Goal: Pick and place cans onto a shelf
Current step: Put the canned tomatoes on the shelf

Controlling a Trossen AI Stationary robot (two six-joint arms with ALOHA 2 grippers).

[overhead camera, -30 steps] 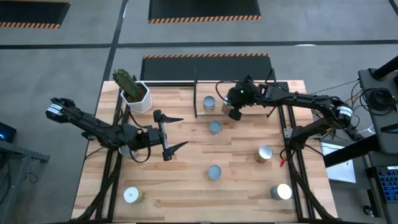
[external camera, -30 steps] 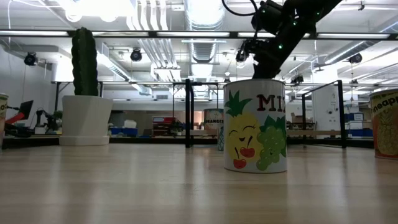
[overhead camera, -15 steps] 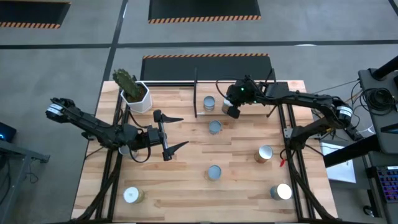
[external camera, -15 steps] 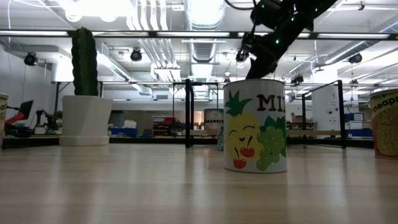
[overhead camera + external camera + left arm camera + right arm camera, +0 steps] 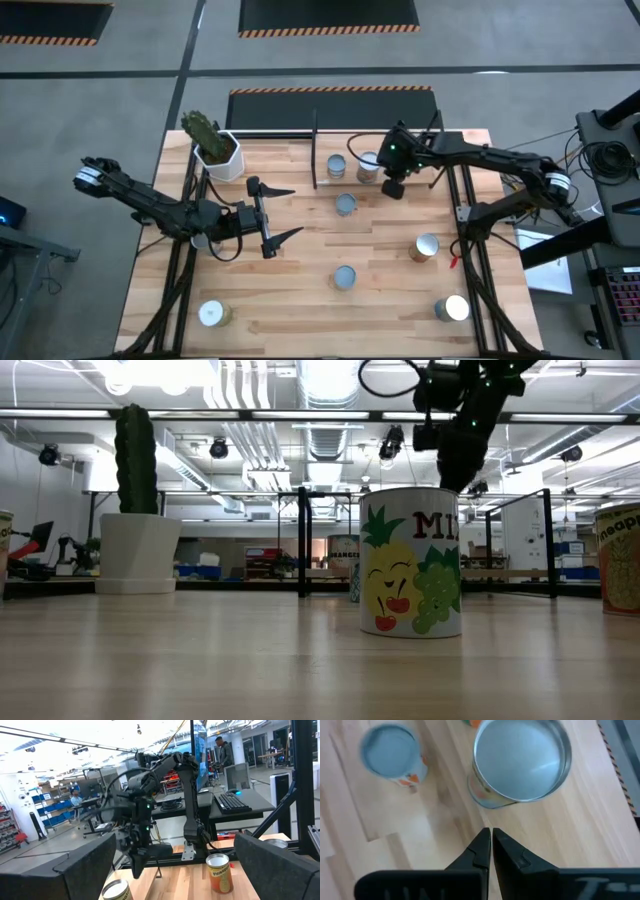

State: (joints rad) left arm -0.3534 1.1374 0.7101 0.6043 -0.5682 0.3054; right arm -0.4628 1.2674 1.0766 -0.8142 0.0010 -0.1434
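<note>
Jaws on my right gripper are pressed shut with nothing between them, pointing down at the bench in the upper middle of the overhead frame. Just beyond their tips, above and slightly to the right in that gripper's view, stands a can with a plain silvery top, upright, so its long axis runs straight up toward me. It sits apart from the tips, not touching. From above, that same can shows just left of my right gripper, on the shelf area at the back edge of the bench. A second can with a bluish top stands well to the side of it.

My left gripper waits at the left middle of the overhead frame, jaws spread wide and holding nothing, aimed toward the centre of the bench.

Other cans are loose on the bench: one below the shelf, one at centre, one to the right, one at lower right and one at lower left. My right arm lies nearer the three on the right; the lower-left one, I judge, falls to my left arm.
</note>
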